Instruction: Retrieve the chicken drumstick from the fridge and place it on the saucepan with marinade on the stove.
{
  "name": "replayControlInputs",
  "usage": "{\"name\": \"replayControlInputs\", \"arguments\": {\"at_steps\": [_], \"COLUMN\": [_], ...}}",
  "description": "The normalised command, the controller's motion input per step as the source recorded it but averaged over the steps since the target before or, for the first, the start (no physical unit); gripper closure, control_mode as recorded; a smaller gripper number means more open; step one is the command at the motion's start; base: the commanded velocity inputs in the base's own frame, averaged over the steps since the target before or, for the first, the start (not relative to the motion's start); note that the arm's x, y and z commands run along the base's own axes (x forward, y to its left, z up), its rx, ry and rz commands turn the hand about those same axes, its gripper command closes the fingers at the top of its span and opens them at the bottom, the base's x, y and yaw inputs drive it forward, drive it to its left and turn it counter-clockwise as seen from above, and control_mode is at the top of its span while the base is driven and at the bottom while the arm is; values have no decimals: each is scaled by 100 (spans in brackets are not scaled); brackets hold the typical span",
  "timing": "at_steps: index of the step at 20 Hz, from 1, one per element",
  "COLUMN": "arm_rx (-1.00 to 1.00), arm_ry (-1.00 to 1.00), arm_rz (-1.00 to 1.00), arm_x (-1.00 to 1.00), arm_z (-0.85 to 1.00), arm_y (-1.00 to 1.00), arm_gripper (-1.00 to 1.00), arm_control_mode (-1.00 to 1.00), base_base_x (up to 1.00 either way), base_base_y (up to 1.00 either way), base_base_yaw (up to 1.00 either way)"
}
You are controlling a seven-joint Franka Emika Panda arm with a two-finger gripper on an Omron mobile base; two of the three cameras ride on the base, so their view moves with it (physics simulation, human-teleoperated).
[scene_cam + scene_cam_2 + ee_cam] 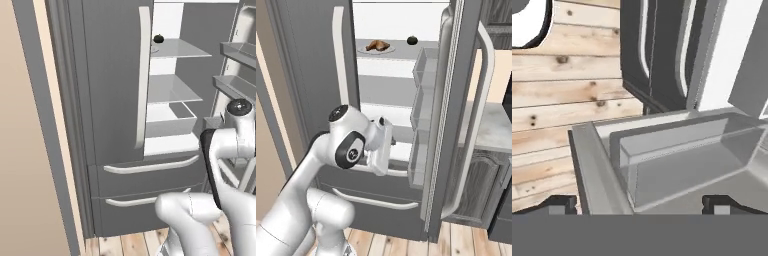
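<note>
gripper (640, 202): fingers spread wide at the bottom of the hand view, holding nothing, above a grey door bin (682, 160) | chicken drumstick (378, 46): on a pale plate (362, 49), upper centre of right base view, on the top shelf | fridge (311, 75): right door (456, 125) swung open, left door shut | small dark fruit (412, 40): just right of the plate on the same shelf

No readable text or labels anywhere
</note>
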Motion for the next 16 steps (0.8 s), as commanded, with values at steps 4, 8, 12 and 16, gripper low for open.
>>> {"name": "replayControlInputs", "arguments": {"at_steps": [4, 8, 12, 16], "arm_rx": [70, 66, 51, 37], "arm_ry": [-35, -33, -30, -31], "arm_rz": [-39, -42, -43, -43], "arm_x": [28, 49, 63, 49], "arm_z": [0, -4, -8, 0], "arm_y": [36, 32, 53, 74], "arm_gripper": [-100, -100, -100, -100], "arm_control_mode": [-100, -100, -100, -100], "base_base_x": [0, 0, 0, 0], "base_base_y": [0, 0, 0, 0], "base_base_yaw": [0, 0, 0, 0]}}
